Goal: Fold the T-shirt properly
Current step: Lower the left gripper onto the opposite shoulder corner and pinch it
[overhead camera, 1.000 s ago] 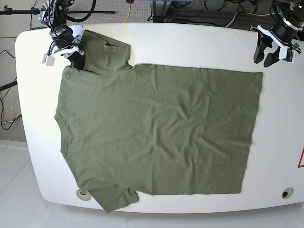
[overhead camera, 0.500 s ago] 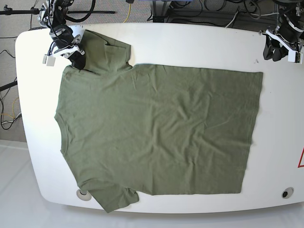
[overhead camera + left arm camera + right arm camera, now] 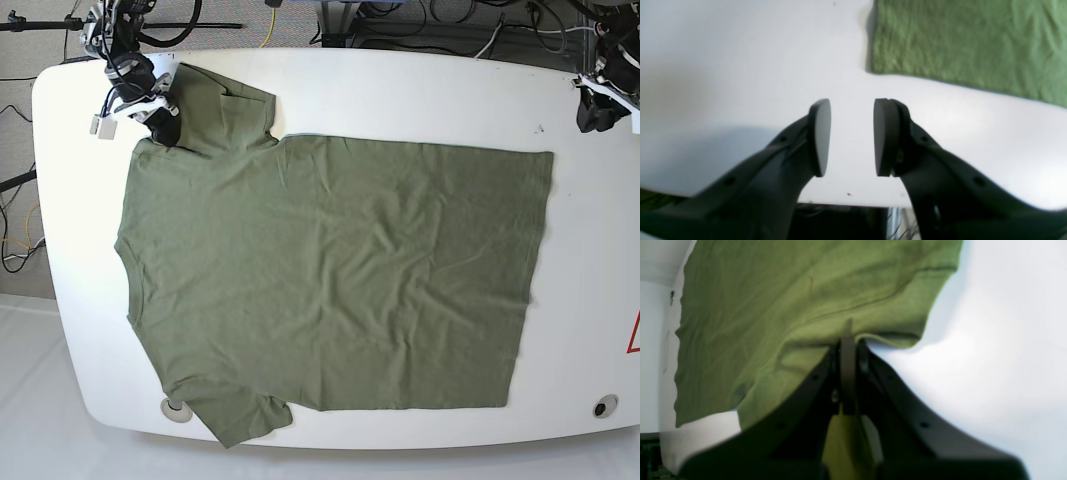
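Base view has the T-shirt [image 3: 330,280] spread flat and mostly smooth over the white surface [image 3: 400,90], collar end toward the view's left, hem toward its right, nothing folded over yet. So I'd call this the very start of the first fold: one sleeve is grabbed, the rest isn't.

Right end effector [image 3: 160,112] sits at the shirt's far sleeve, up near the shoulder. Its wrist view shows the jaws pressed together on a bit of that sleeve's edge [image 3: 873,336], with cloth bunched right at the tips (so it's pinched, not just resting).

Left end effector [image 3: 598,112] is way off past the hem corner, over bare surface near the table's far edge. From its own camera the pads [image 3: 820,136] stand apart with nothing between them, and the hem corner [image 3: 880,63] is ahead of it, clear of the tips.

Next move, I'd guess: left arm needs to come down onto that hem corner and close, so both ends of the far edge lift together.
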Robot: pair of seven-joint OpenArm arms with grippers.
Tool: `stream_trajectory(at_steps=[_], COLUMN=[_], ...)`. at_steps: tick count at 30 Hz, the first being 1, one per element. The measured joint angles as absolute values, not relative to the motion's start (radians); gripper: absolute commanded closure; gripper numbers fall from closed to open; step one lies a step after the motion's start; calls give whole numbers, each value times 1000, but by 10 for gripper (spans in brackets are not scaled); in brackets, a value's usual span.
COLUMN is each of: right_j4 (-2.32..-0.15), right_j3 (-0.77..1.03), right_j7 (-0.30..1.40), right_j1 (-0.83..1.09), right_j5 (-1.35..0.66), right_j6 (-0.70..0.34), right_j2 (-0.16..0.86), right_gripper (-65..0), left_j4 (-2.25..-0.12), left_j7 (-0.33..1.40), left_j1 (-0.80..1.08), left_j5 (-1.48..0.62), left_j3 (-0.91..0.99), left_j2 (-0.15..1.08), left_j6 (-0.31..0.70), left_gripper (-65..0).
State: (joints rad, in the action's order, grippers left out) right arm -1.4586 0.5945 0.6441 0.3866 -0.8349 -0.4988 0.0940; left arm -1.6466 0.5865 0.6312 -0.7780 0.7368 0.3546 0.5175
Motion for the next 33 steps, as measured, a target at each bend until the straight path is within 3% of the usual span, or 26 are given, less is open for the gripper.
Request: stream_trajectory(at_steps=[21, 33], right_j4=[-1459, -1459], right_j3=[595, 594], right_j7=[640, 651], right_j1=[383, 378], right_j5=[-826, -828], right_j6=[-499, -499], right_j2=[92, 94], right_gripper=[0, 0], left_j4=[-1380, -1394], left_j7=[717, 710], left_j1=[483, 449], left_j5=[-893, -854], left_j3=[810, 616], left_j2=[382, 443], left_j6=[525, 538], left_gripper=[-201, -209])
